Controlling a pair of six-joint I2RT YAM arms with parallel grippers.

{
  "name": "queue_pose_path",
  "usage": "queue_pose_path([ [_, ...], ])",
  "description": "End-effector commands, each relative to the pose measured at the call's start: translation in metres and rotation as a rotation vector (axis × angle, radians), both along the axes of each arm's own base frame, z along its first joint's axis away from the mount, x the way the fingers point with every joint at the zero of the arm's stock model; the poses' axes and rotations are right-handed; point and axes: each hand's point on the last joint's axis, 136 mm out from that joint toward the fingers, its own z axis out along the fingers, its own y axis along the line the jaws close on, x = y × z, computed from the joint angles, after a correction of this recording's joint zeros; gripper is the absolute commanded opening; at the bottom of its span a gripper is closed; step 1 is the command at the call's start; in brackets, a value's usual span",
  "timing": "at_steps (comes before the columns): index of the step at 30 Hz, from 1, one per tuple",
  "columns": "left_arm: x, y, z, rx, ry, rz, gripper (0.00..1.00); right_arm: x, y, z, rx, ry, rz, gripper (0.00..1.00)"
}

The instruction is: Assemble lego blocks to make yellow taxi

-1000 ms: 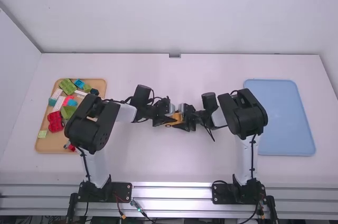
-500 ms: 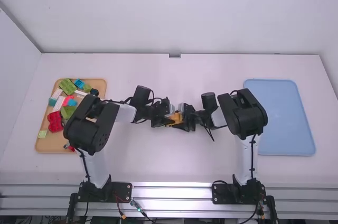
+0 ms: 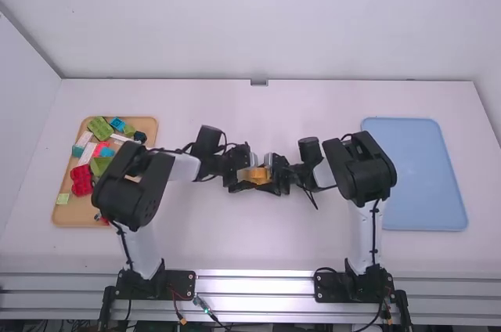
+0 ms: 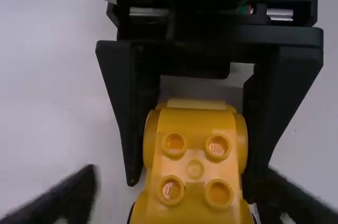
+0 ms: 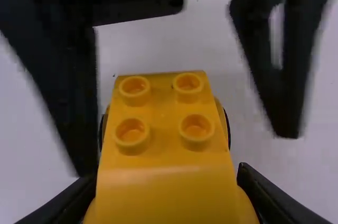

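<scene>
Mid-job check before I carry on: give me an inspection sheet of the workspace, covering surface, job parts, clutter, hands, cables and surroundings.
Surface: white table, no spill seen.
Job parts: yellow block assembly, studs showing, between the hands.
Clutter: tan tray at left with mixed blocks; blue tray at right.
Left hand: open around the assembly.
Right hand: shut on the assembly.
Cables: black cable along the right arm; loose-looking wires between the arm bases.
Surroundings: pale back wall; metal rails at the near edge.
</scene>
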Motion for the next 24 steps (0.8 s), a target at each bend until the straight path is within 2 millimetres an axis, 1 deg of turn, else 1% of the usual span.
queue_pose_path([
  [1,0.001,0.001,0.018,-0.029,-0.031,-0.002,0.99,0.001,0.000,-0.003,0.004,0.018,0.001,0.44],
  [4,0.004,0.005,0.026,-0.032,-0.048,0.008,0.99,0.001,0.000,-0.003,0.004,0.018,0.001,0.44],
  [7,0.009,0.011,0.043,-0.042,-0.080,0.026,0.99,0.001,0.000,-0.003,0.005,0.015,0.001,0.44],
  [10,0.013,0.024,0.064,-0.047,-0.107,0.062,0.99,0.005,0.001,-0.001,0.008,0.014,-0.002,0.44],
  [11,0.014,0.026,0.065,-0.047,-0.109,0.068,0.99,0.006,0.001,0.000,0.009,0.017,-0.004,0.44],
  [12,0.016,0.035,0.074,-0.047,-0.116,0.091,0.99,0.010,0.003,0.003,0.013,0.029,-0.014,0.44],
  [14,0.019,0.045,0.081,-0.047,-0.124,0.120,0.99,0.019,0.004,0.008,0.021,0.041,-0.030,0.44],
  [15,0.022,0.053,0.085,-0.046,-0.127,0.142,0.99,0.029,0.003,0.013,0.030,0.045,-0.049,0.44],
  [17,0.026,0.067,0.089,-0.044,-0.128,0.180,0.99,0.043,-0.001,0.023,0.041,0.036,-0.077,0.44],
  [18,0.027,0.069,0.089,-0.044,-0.128,0.185,0.99,0.045,-0.001,0.025,0.043,0.033,-0.080,0.44],
  [19,0.029,0.075,0.089,-0.044,-0.122,0.205,0.99,0.052,-0.004,0.032,0.050,0.030,-0.097,0.44],
  [21,0.036,0.087,0.089,-0.055,-0.096,0.263,0.99,0.066,-0.018,0.051,0.065,0.021,-0.149,0.44],
  [22,0.037,0.088,0.089,-0.056,-0.092,0.273,0.99,0.069,-0.022,0.053,0.067,0.020,-0.159,0.44],
  [23,0.041,0.094,0.089,-0.063,-0.084,0.298,0.99,0.080,-0.036,0.063,0.067,0.010,-0.211,0.44],
  [24,0.043,0.096,0.089,-0.066,-0.085,0.307,0.99,0.088,-0.047,0.067,0.057,0.006,-0.255,0.44],
])
